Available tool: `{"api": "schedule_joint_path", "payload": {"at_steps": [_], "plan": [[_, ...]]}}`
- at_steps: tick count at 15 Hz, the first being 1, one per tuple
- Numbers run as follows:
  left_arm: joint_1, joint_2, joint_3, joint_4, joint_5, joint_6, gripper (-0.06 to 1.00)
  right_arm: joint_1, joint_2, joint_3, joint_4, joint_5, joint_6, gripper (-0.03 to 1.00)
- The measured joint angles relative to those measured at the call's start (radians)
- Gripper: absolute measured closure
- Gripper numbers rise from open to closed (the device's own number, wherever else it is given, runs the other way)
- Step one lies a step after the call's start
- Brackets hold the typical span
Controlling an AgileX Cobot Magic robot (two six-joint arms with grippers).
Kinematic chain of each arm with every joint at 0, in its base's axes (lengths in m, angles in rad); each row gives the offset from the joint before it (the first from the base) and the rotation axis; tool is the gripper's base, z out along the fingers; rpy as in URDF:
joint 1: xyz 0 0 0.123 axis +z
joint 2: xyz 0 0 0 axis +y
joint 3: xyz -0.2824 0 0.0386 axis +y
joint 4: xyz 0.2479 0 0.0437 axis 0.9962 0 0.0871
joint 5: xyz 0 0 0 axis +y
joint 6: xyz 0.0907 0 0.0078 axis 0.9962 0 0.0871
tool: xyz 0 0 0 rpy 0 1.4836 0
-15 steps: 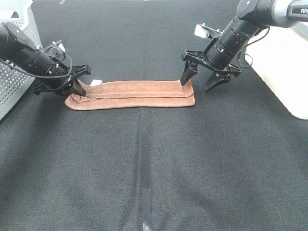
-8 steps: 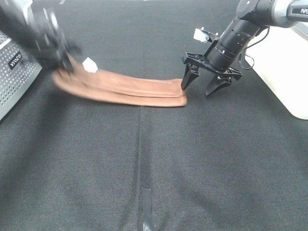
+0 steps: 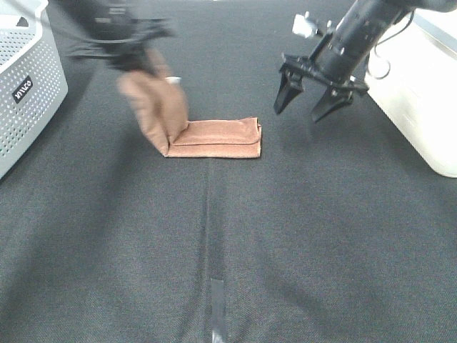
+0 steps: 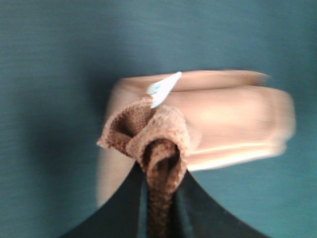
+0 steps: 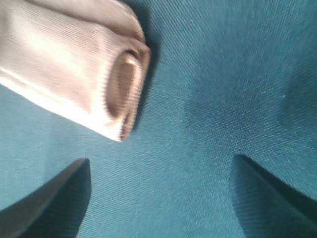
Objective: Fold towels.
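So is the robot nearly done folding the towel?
Roughly halfway, I think. Done: the brown towel is already a narrow layered strip, with one end flat on the black table. In hand: the left gripper pinches the other end, raised up. Left: lay that end over the flat part and let go. The right gripper hangs open, holding nothing.
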State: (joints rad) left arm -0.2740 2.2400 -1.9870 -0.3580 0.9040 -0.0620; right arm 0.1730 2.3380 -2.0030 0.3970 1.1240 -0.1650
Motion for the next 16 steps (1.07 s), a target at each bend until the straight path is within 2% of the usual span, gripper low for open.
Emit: {"api": "schedule_joint_path", "payload": {"at_steps": [4,6,7,10,11,12,14,16], "plan": [[-0.094,0.080,-0.003,-0.043,-0.087,-0.115,0.85,0.000,-0.011,0.000,-0.005,0.025,0.003,0.24],[-0.117,0.119,-0.003,-0.104,-0.127,-0.131,0.77,0.000,-0.011,0.000,-0.010,0.025,0.003,0.24],[-0.117,0.119,-0.003,-0.104,-0.127,-0.131,0.77,0.000,-0.011,0.000,-0.010,0.025,0.003,0.24],[-0.143,0.131,-0.003,-0.180,-0.190,-0.134,0.54,0.000,-0.011,0.000,-0.016,0.025,0.003,0.24],[-0.146,0.131,-0.003,-0.233,-0.209,-0.134,0.41,0.000,-0.011,0.000,-0.022,0.025,0.003,0.24],[-0.146,0.131,-0.003,-0.273,-0.211,-0.133,0.34,0.000,-0.011,0.000,-0.023,0.025,0.003,0.24],[-0.146,0.131,-0.003,-0.341,-0.217,-0.090,0.30,0.000,-0.011,0.000,-0.021,0.025,0.003,0.24],[-0.140,0.131,-0.008,-0.353,-0.220,-0.029,0.29,0.000,-0.011,0.000,0.022,0.025,0.003,0.24]]}}
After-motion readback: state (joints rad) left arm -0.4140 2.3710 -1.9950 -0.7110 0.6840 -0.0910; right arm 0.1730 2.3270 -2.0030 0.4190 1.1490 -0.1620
